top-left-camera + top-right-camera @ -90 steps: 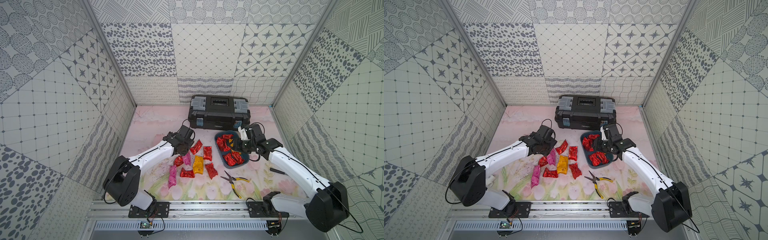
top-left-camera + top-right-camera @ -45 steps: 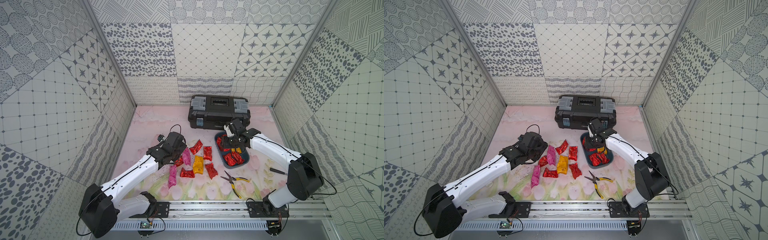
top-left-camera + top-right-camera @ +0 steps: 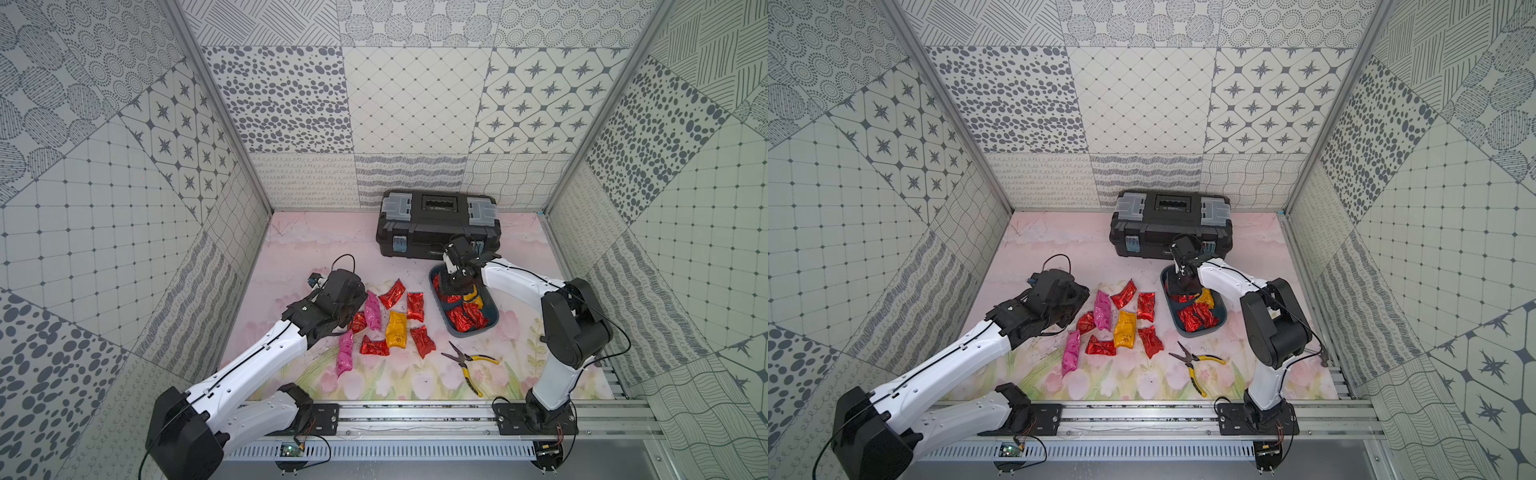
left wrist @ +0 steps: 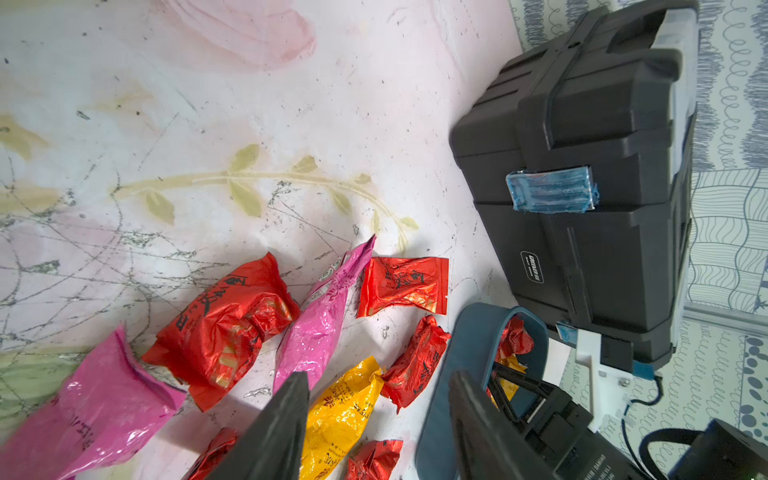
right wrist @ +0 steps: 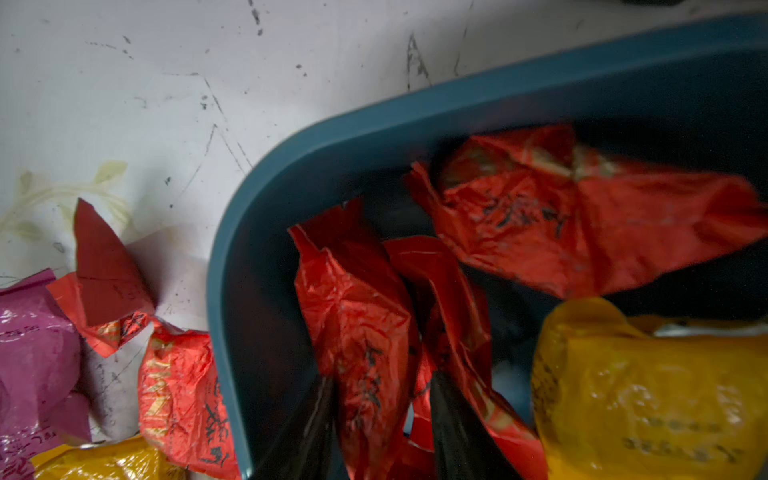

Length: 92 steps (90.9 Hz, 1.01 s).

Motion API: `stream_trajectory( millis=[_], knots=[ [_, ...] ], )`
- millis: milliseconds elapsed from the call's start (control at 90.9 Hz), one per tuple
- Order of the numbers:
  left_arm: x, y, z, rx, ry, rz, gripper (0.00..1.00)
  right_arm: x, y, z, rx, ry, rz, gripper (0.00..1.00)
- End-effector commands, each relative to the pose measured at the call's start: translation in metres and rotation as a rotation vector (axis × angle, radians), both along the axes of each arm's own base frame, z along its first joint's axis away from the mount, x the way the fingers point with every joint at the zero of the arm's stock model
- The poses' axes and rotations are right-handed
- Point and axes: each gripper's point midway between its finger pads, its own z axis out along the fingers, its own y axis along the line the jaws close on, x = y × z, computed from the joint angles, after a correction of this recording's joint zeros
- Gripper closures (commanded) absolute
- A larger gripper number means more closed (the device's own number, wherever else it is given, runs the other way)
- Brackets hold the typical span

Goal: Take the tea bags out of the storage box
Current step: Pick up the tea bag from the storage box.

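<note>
Pink flower-print table (image 3: 316, 249). At its back edge, a big black plastic toolbox with grey latches (image 3: 438, 226), lid down. Just in front of it, on the right arm's side, sits the shallow dark teal plastic storage box (image 3: 473, 332) with rounded corners. It holds several red sachets and one yellow-orange.

Right gripper (image 5: 380, 378) is down inside the box. Jaws narrow, still closing, one finger on each side of a crumpled red tea bag (image 5: 365, 316).

Left gripper (image 4: 378, 380) is over the table, jaws moderately apart, nothing between.

Yellow-handled pliers (image 3: 464, 359) lie near the front rail.

Eight small shiny foil tea bags (image 3: 395, 330) lie loose on the table beside the box: five red, two pink, one yellow.
</note>
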Motion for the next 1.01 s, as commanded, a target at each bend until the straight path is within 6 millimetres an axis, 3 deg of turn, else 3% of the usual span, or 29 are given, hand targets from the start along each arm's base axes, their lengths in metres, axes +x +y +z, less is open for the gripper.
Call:
stream_trajectory(
  millis=[0,143,286,473,561,682,880,1001],
  knots=[
    [-0.004,0.003,-0.004,0.037,0.012,-0.016,0.42,0.014,0.009,0.003,0.028,-0.027,-0.008,0.66],
    [-0.004,0.001,-0.003,0.033,0.008,-0.022,0.42,0.014,0.009,0.003,0.033,-0.025,-0.010,0.80],
    [-0.004,0.001,-0.001,0.034,0.000,-0.027,0.42,0.011,0.007,0.017,0.050,-0.050,-0.016,0.92],
    [0.002,-0.008,0.009,0.024,-0.057,-0.089,0.41,-0.001,0.004,0.040,0.098,-0.082,-0.025,0.97],
    [0.009,-0.021,0.019,0.009,-0.125,-0.165,0.34,-0.010,-0.001,0.051,0.119,-0.094,-0.034,0.97],
    [0.019,-0.053,0.030,-0.024,-0.221,-0.343,0.21,-0.025,-0.005,0.069,0.175,-0.112,-0.025,0.98],
    [0.020,-0.119,0.052,-0.202,-0.357,-0.657,0.19,-0.053,0.017,0.105,0.371,-0.099,0.111,0.98],
    [0.005,-0.155,0.070,-0.356,-0.433,-0.861,0.16,-0.069,0.034,0.133,0.499,-0.100,0.211,0.98]
  ],
)
